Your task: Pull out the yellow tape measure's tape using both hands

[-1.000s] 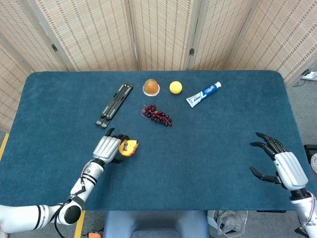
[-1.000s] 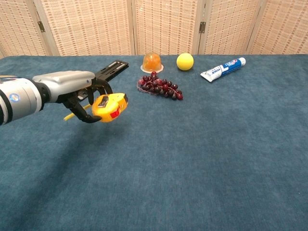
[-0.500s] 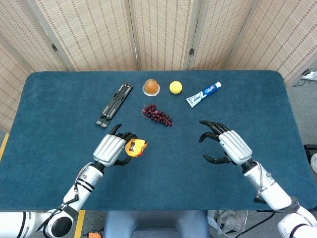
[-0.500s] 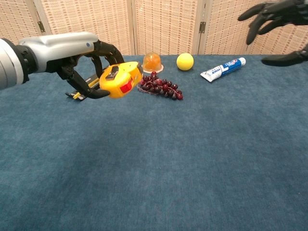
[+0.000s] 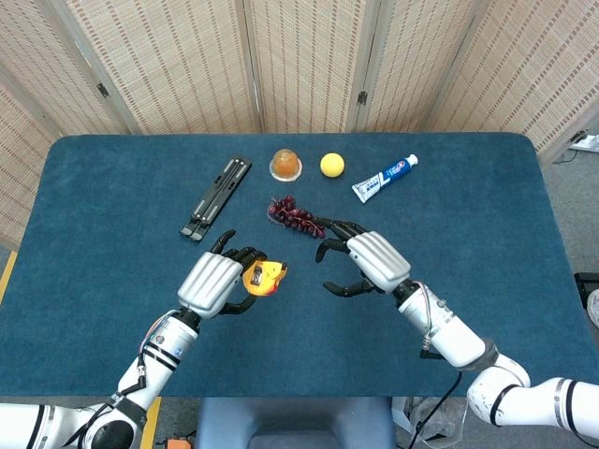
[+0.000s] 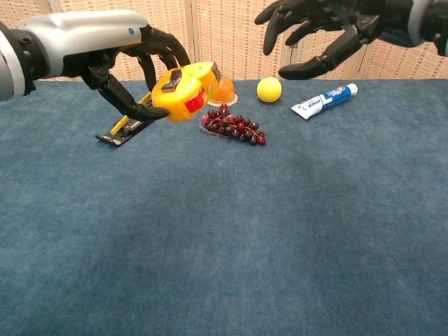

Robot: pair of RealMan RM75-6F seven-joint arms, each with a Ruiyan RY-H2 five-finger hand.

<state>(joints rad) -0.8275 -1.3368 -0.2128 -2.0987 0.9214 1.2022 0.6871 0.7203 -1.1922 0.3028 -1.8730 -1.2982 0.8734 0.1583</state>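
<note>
My left hand (image 5: 215,283) (image 6: 105,56) grips the yellow tape measure (image 5: 264,278) (image 6: 184,90), which has a red button on its side, and holds it raised above the blue table (image 5: 112,187). The tape's end faces right, toward my right hand (image 5: 370,262) (image 6: 318,28). That hand hovers open with fingers spread, a short gap to the right of the tape measure, touching nothing. No tape shows outside the case.
A bunch of dark grapes (image 5: 298,217) (image 6: 232,127) lies just behind the hands. Further back are an orange jelly cup (image 5: 285,165), a yellow ball (image 5: 331,165) and a toothpaste tube (image 5: 384,178). A black folding stand (image 5: 216,197) lies at the back left.
My right hand has swept in from the right to just beside the tape measure. My left hand has lifted the tape measure higher and slightly rightward.
</note>
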